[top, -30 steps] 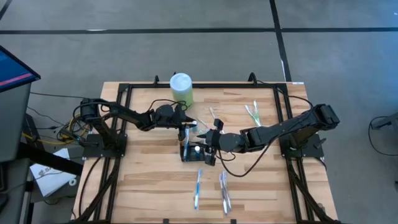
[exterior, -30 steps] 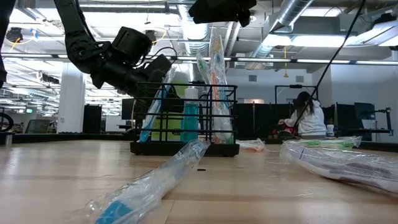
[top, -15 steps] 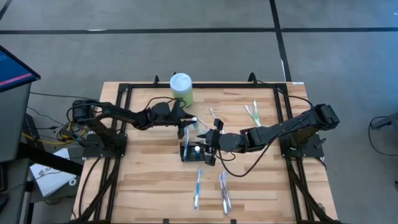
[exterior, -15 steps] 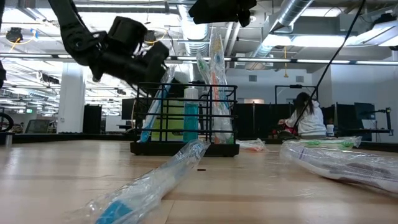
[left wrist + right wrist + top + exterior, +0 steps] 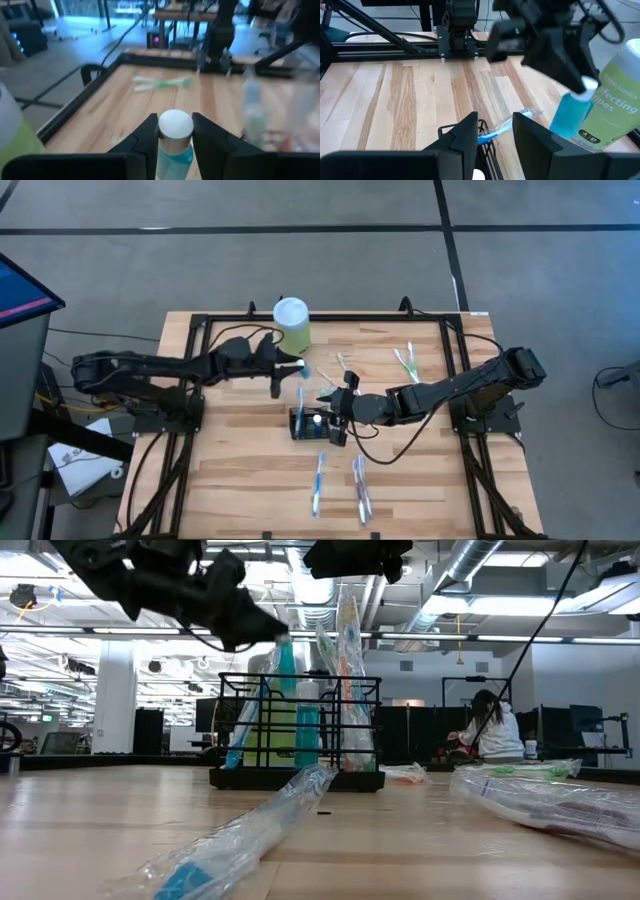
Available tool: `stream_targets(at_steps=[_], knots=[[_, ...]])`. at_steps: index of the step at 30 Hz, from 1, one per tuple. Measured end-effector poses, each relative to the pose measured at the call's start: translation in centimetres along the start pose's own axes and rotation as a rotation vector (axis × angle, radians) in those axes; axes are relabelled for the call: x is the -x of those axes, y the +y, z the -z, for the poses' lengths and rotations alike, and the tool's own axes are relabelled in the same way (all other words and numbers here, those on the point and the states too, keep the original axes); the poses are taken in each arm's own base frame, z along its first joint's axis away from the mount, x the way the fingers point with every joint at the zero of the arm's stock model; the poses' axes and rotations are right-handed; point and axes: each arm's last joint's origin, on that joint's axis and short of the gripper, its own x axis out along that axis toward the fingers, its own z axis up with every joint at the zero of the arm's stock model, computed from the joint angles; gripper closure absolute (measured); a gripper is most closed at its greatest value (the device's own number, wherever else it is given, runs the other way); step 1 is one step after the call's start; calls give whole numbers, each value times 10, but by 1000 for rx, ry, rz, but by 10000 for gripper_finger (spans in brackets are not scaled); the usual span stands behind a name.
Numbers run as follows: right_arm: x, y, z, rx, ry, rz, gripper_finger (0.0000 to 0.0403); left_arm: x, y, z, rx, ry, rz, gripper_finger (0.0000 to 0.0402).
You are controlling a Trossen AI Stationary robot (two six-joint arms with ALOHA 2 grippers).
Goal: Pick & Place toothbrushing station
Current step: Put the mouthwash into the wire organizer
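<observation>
the left gripper (image 5: 291, 368) reaches in over the back-left part of the wooden tabletop (image 5: 240, 470), just in front of the pale green wipes canister (image 5: 291, 321), and its jaws pinch a small blue bottle (image 5: 300, 370) with a white cap; the left wrist view shows that cap (image 5: 175, 124) sitting squarely between the two dark fingers (image 5: 146, 139). in the low view the bottle (image 5: 286, 660) hangs tilted in the air above the caddy's left side, clear of the wire rim. the toothbrushing station (image 5: 318, 425), a black wire-mesh caddy, stands upright near the middle of the tabletop; the low view shows a wrapped blue toothbrush and another blue bottle standing in its compartments, with wrapped brushes rising above its top at the right. the right gripper (image 5: 326, 402) hovers well above the caddy's right side, its jaws part open and clear of the wire rim. nearer the front of the tabletop lie a wrapped blue toothbrush (image 5: 319, 482) and a wrapped clear pack (image 5: 360, 488), and green and white toothbrushes lie at the back right. a seated person (image 5: 490, 725) shows far off in the room.
</observation>
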Motion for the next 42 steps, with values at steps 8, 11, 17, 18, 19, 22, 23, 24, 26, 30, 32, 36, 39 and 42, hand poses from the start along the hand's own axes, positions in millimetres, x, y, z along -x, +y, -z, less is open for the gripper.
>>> stream_targets(at_steps=[8,11,17,18,19,22,23,24,26,30,32,36,39,42], knots=[[0,0,0,0,0,0,290,10,-17,-11,4,-55,68,315],[0,0,0,0,0,0,290,10,-21,-11,4,-55,85,314],[0,0,0,0,0,0,290,11,-32,-12,27,-55,128,314],[0,0,0,0,0,0,290,11,-35,-12,27,-55,140,314],[0,0,0,0,0,1,290,11,-38,-11,26,-53,151,314],[0,0,0,0,0,1,290,11,-48,-9,39,-35,192,314],[0,0,0,1,0,1,290,11,-51,-9,39,-38,207,314],[0,0,0,1,0,1,290,11,-55,-9,38,-39,222,314],[0,0,0,1,1,1,290,12,-61,-8,36,-33,246,314],[0,0,0,1,1,2,290,12,-71,-5,47,-18,276,314],[0,-1,0,1,1,3,290,10,-74,-2,47,-6,277,314],[0,-1,0,8,3,4,290,3,-76,8,68,45,260,314],[0,-1,0,10,4,4,290,-2,-77,13,90,66,256,314],[0,-1,0,13,4,5,290,-6,-78,16,95,70,255,314]])
